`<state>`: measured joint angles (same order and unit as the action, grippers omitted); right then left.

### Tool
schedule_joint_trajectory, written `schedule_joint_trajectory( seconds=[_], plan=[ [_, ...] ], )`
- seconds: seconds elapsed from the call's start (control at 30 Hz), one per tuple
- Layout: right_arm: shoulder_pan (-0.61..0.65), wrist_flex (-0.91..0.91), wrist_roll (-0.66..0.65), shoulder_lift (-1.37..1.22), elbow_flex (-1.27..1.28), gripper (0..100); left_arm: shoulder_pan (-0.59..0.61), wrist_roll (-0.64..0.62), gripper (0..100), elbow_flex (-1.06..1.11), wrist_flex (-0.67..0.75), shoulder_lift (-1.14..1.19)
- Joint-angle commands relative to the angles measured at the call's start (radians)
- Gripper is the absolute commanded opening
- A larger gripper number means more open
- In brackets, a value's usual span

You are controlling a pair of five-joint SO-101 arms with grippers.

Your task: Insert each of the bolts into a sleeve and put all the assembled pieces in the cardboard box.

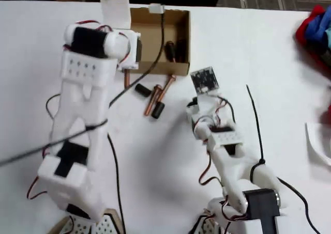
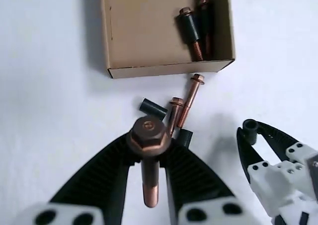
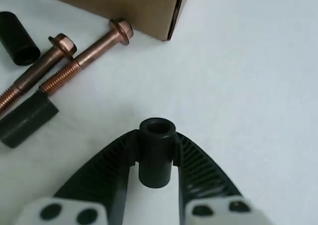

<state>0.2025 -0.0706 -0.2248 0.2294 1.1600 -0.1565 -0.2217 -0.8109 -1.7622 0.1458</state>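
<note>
Mating of bolt [image 2: 149,185] and sleeve [image 3: 157,158] is judged to be the step in hand, done in the air btwn the arms.

How it's best done (judgement):
- Bolt axis and sleeve bore should be lined up before any closing move. A small tilt and the thread tip is likely to catch on the rim.
- The thread end has to be presented first, so some wrist re-orient is prob. needed.
- Approach is best kept slow, w/ the sleeve held fixed and only the bolt arm driven.
- Neither grip should be eased until the shank is well inside.

Jaws:
- left gripper [image 2: 149,148]: narrow, clamped on the bolt just under its hex head. The shank runs back btwn the fingers.
- right gripper [image 3: 156,153]: narrow, pinched on the sleeve's sides. One bore end is left exposed past the tips, unblocked.

Positions, high view:
- box [image 1: 183,25] sits at the table's 12 o'clock edge. Two done pcs [image 2: 191,29] lie inside on its 3–4 o'clock side.
- The left gripper is at the box's 8 o'clock corner, the right gripper at its 5 o'clock.
- Two loose bolts [image 1: 165,89] and two loose sleeves [image 1: 143,90] lie at the box's 6 o'clock, just outside its wall. These are best avoided while aligning.
</note>
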Motion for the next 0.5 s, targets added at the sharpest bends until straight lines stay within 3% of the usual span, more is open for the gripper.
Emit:
schedule_joint_trajectory(
  seconds=[0.0, 0.1, 0.2, 0.47],
  plan=[
    [0.012, -0.374, -0.002, 0.050, 0.109, 1.9, -0.006, -0.041, 2, 0.044, -0.006, -0.164],
    [0.012, -0.562, -0.002, 0.050, 0.183, 1.9, -0.008, -0.081, 2, 0.200, 0.021, -0.252],
    [0.013, -0.610, -0.002, 0.050, 0.203, 1.9, -0.008, -0.094, 2, 0.384, 0.114, -0.373],
    [0.013, -0.690, 0.002, 0.050, 0.218, 1.9, -0.049, -0.095, 2, 1.129, 0.637, -0.870]
  ],
)
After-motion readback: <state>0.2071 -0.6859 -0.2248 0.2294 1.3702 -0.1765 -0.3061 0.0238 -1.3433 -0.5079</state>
